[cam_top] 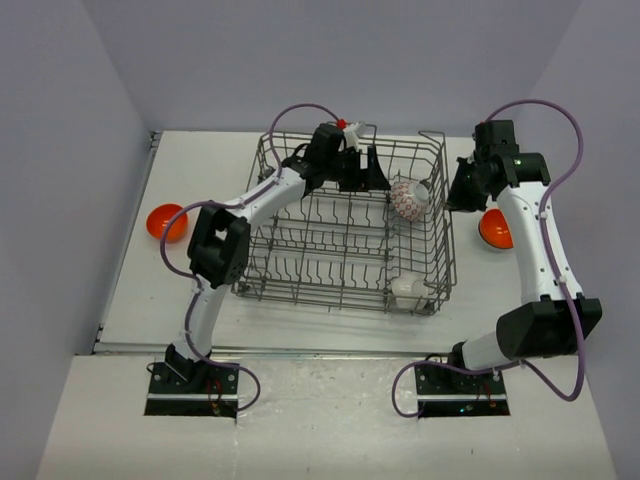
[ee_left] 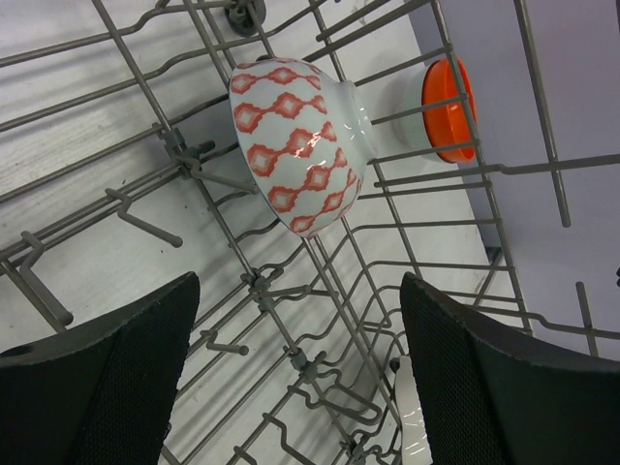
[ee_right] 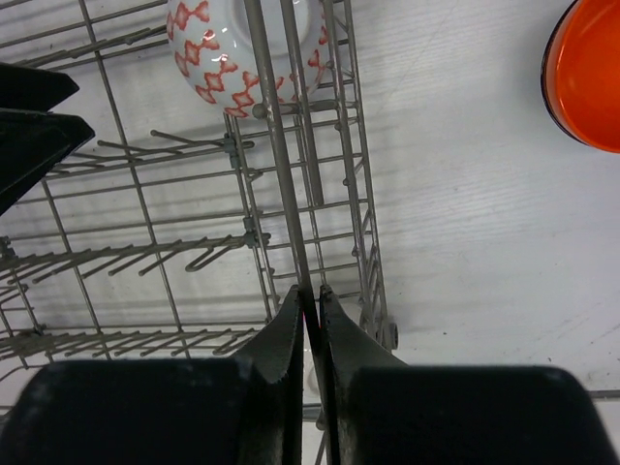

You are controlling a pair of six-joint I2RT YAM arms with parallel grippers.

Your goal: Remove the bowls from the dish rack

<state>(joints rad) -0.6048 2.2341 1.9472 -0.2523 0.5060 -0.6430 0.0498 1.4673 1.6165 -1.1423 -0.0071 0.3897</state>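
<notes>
Reaching up from its base at the lower left of the overhead view, the left arm (cam_top: 215, 250) folds at the elbow beside the left wall of the dish rack (cam_top: 300, 262). From there it stretches toward the rack's far side at upper centre. The left pincer (cam_top: 358, 168) points more sideways than down, toward the rack's right side, with its fingers (ee_left: 107, 387) spread wide and nothing between them. In its wrist view the white bowl with red pattern (ee_left: 300, 145) lies tipped on its side against the wires, toward the top of the frame.

The right arm (cam_top: 535, 240) rises from the lower right, its elbow pushed out toward the right edge. Its forearm runs up the frame, and the wrist turns back left to the rack's right wall. The right pincer (ee_right: 311, 295) is pressed closed on the thick top wire of that wall.

A plain white bowl (cam_top: 408, 288) sits inside the rack's lower right corner. One orange bowl (cam_top: 494, 230) rests on the table (cam_top: 130, 300) just outside the right wall, under the right arm. A second orange bowl (cam_top: 166, 222) sits at middle left, well apart from the rack.
</notes>
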